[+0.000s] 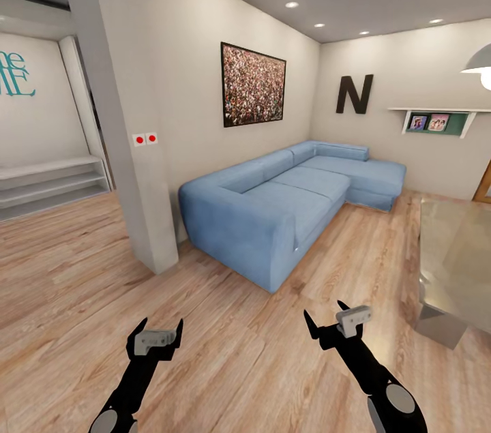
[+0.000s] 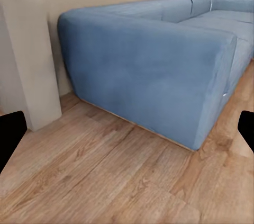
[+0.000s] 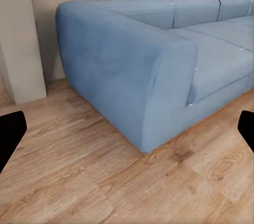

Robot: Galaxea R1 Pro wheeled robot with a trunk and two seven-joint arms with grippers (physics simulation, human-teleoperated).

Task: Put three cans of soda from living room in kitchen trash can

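The sofa [image 1: 293,198] runs along the wall under the picture [image 1: 252,84], turning at the far corner below the letter N [image 1: 354,94]. A pillar [image 1: 119,112] stands just left of it; what seems a glass table [image 1: 453,256] lies right.

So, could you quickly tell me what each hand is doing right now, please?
Left hand: open, holding nothing.
Right hand: open, holding nothing.

We see a blue corner sofa [image 1: 293,201] on the wooden floor [image 1: 225,351], against the wall under a crowd picture [image 1: 252,84]; a black letter N [image 1: 354,94] hangs near a shelf [image 1: 436,121].
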